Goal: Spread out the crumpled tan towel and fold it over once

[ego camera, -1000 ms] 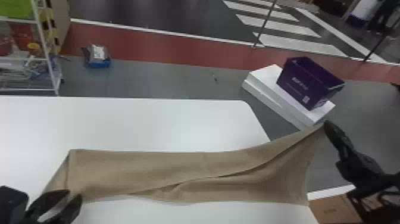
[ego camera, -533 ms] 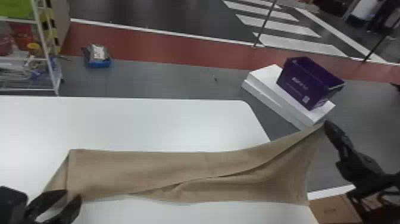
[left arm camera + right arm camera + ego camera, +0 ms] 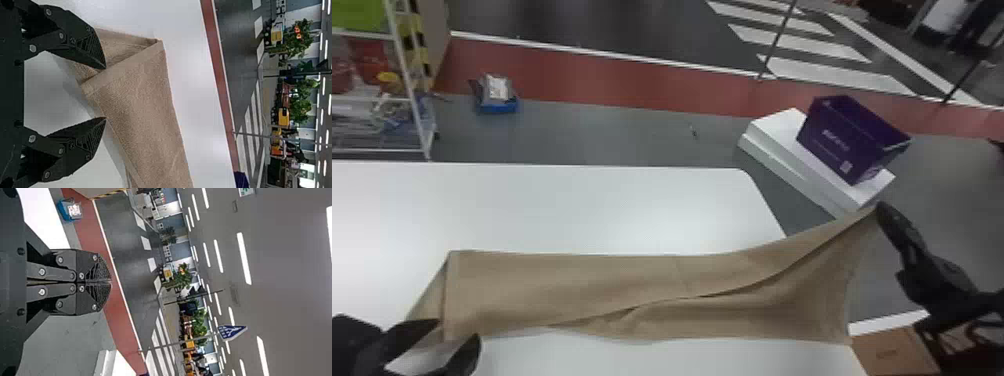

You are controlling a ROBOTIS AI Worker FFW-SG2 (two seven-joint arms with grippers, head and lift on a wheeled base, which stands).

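No legible words: pale print (image 3: 835, 140) on the purple box (image 3: 862, 150), white markings (image 3: 231, 331) on the blue sign (image 3: 224, 329)

the left pincer (image 3: 458, 328) has spread its fingertips farther apart.

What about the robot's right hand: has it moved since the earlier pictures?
No, not noticeably. In the head view, the tip of the right hand stays in the same spot, just below the purple box.
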